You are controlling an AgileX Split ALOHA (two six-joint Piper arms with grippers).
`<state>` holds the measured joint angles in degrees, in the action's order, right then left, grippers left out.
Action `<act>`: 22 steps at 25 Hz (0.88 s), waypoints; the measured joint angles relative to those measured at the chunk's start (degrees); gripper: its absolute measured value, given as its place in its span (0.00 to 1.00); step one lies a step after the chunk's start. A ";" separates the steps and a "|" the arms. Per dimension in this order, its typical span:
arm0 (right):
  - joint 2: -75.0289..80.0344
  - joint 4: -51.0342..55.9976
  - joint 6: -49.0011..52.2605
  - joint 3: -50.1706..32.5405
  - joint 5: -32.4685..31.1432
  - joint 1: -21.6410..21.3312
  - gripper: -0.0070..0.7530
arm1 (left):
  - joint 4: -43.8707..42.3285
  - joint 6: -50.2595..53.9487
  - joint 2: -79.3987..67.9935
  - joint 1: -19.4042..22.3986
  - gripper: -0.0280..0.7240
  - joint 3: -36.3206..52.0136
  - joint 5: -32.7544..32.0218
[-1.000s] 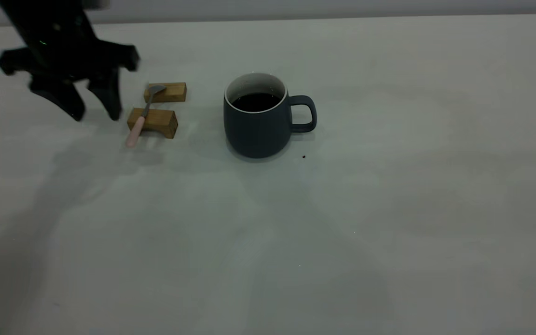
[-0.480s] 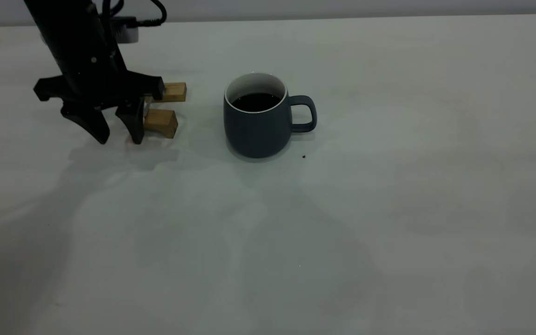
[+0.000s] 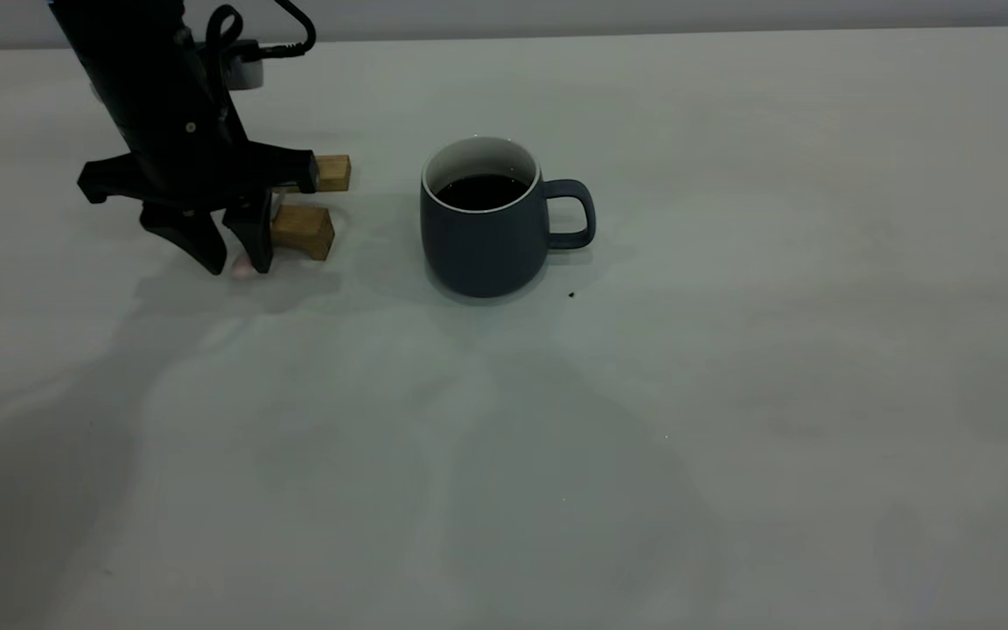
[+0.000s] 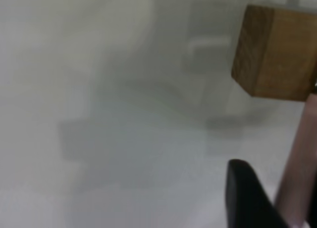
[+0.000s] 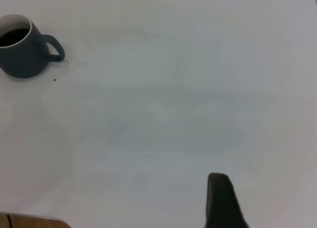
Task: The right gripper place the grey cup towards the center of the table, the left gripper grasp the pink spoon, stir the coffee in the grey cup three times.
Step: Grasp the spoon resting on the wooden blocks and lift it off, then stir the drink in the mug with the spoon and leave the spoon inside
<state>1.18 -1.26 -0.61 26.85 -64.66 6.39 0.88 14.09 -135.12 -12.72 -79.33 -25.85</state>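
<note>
The grey cup [image 3: 486,241] stands upright near the table's [image 3: 731,394] middle with its handle to the right, and dark coffee [image 3: 480,190] fills it. Left of it, the pink spoon [image 3: 241,269] rests across two wooden blocks; only its pink handle tip shows past my left gripper [image 3: 239,262]. That gripper points down with its jaws still part open around the handle [image 4: 297,158], closing. The spoon's bowl is hidden behind the gripper. My right gripper [image 5: 220,200] is out of the exterior view and shows only as a dark tip far from the cup [image 5: 20,52].
Two brown wooden blocks [image 3: 303,229] [image 3: 333,172] lie just right of the left gripper, the nearer block [image 4: 275,52] close beside the handle. A tiny dark speck [image 3: 571,295] sits by the cup's base. Bare tabletop spreads to the front and right.
The left gripper came down and to the right onto the spoon's handle, and its jaws narrowed around it. The cup has not moved.
</note>
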 joint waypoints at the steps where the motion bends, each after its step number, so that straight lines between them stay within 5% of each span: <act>1: 0.00 0.00 0.05 0.00 0.00 0.00 0.66 | 0.00 0.47 0.00 0.00 0.41 0.00 0.14; 4: 0.00 0.00 0.05 0.00 0.00 0.00 0.66 | 0.00 1.10 0.00 0.00 0.26 0.00 0.28; 13: 0.00 0.00 0.05 0.00 0.00 0.00 0.66 | 5.65 1.24 4.05 0.00 0.26 -5.97 -14.23; 22: 0.00 0.00 0.05 0.00 0.00 0.00 0.66 | 40.33 17.28 12.07 0.06 0.26 -9.94 -27.59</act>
<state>1.18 -1.26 -0.56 26.85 -64.66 6.39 41.22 31.37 -123.05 -12.66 -89.27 -53.44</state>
